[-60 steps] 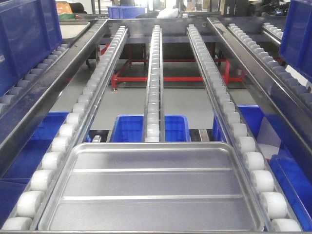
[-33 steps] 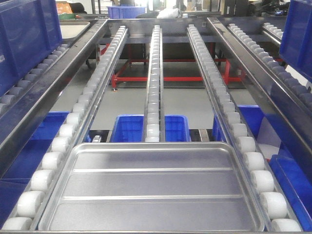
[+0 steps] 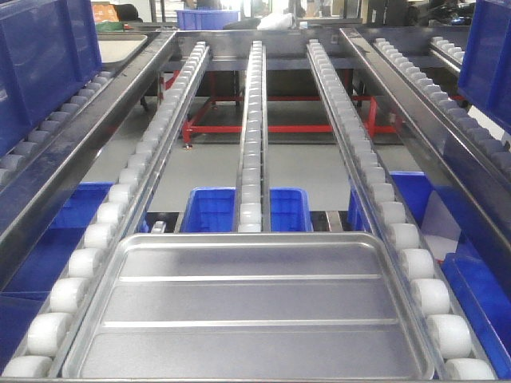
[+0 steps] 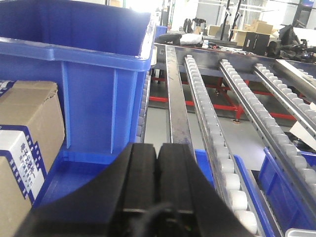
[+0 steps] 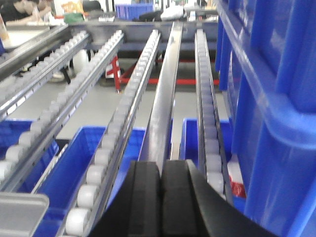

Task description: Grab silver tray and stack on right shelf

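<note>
Left hand: at the bottom edge of its wrist view, its two black fingers pressed flat together with only a seam between them and nothing held.
Right hand: low in its own wrist view, fingers likewise closed against each other and holding nothing.
Silver tray: flat and nearest the front camera, at the near end of the middle rack, two long raised ribs running across its base. Neither hand touches it. One rounded corner shows at the lower left of the right wrist view.
Outer roller lanes: big white rollers flank the tray on both sides.
Middle roller lane: runs from the tray's far rim toward the back.
Blue bins: below the rack, just beyond the tray's far rim.
Cardboard box: left of the left hand, beside a tall blue crate.
Right shelf: to the tray's right, a sloped lane of small pale rollers behind a steel rail, with a blue crate standing on it further back.
Red frame: on the floor under the far half of the racks.
</note>
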You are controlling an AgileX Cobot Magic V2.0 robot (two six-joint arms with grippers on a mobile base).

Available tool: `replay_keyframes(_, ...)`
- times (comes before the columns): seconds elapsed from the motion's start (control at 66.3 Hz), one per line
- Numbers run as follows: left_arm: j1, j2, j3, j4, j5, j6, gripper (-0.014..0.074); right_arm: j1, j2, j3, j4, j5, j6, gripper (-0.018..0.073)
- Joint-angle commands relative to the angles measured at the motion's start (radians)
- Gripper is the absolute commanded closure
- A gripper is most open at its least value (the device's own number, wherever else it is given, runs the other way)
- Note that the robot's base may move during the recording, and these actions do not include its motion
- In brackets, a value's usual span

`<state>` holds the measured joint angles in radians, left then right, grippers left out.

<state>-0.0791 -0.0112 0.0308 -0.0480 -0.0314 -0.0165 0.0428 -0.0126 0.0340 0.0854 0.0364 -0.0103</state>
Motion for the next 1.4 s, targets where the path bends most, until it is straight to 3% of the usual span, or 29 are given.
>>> replay_keyframes(0.0,0.002,-0.003,-0.031,-0.006,0.004,0.003,0.0689,0.001,-0.011,-0.048,0.001,-0.084,0.004,0.0512)
replay_keyframes(0.09,0.002,0.039,-0.138,-0.014,0.193,0.003,0.0689,0.001,0.038,-0.156,0.001,0.052,0.004,0.0512)
replay_keyframes(0.166,0.002,0.102,-0.223,-0.014,0.279,0.003,0.0689,0.001,0.109,-0.259,0.001,0.192,0.004,0.0512)
replay_keyframes(0.392,0.002,0.433,-0.523,-0.025,0.661,0.003,0.0689,0.001,0.435,-0.576,0.005,0.533,0.003,0.0512)
replay_keyframes(0.513,0.002,0.569,-0.598,-0.107,0.717,0.003,0.0689,0.001,0.559,-0.670,0.005,0.607,0.003,0.0512)
replay_keyframes(0.754,0.001,0.763,-0.608,-0.307,0.663,0.003,0.0689,0.001,0.685,-0.675,0.027,0.627,0.010,0.0509)
replay_keyframes(0.859,-0.024,0.832,-0.638,-0.323,0.703,0.007,0.0688,0.001,0.739,-0.676,0.063,0.680,0.058,0.0501)
replay_keyframes(0.98,-0.097,0.888,-0.684,-0.242,0.688,-0.017,0.0689,0.001,0.782,-0.676,0.054,0.660,0.107,0.0498)
replay_keyframes(1.191,-0.286,0.991,-0.755,0.179,0.674,-0.415,0.0689,0.004,0.848,-0.676,0.050,0.601,0.187,0.0488)
replay_keyframes(1.387,-0.459,1.115,-0.825,0.319,0.712,-0.648,0.0689,0.088,0.957,-0.676,0.034,0.560,0.256,0.0488)
